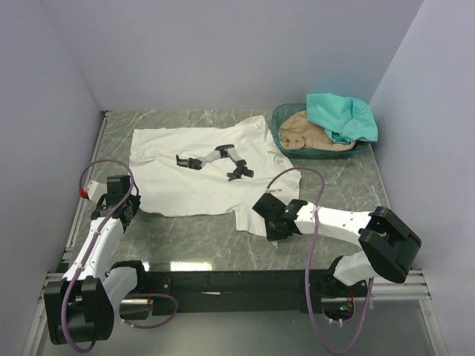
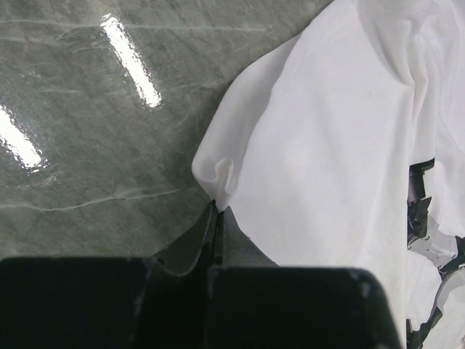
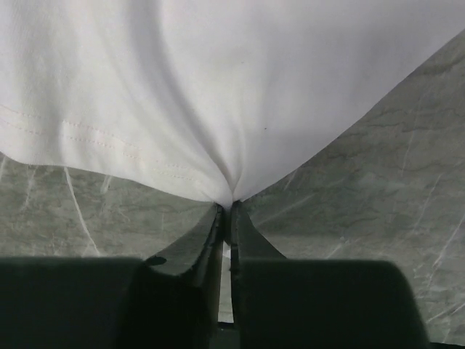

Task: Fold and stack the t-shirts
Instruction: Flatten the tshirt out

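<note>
Cloth is pinched at the near edge by both arms. The right end effector (image 3: 227, 207), toward 5 o'clock, is closed on the puckered hem of the white t-shirt (image 1: 197, 174). The left end effector (image 2: 217, 207), toward 8 o'clock, is closed on the shirt's near-left corner (a thin bite, I judge, easily slipped). The shirt lies spread flat on the surface (image 1: 326, 189); being light and limp, it should sag and drag, so corners and hem look the sensible holds. Its chest print (image 1: 215, 159) carries no readable writing. Farther off, at 1 o'clock, the teal t-shirt (image 1: 343, 117) and tan t-shirt (image 1: 306, 132) sit heaped in the green basket (image 1: 277, 119).
</note>
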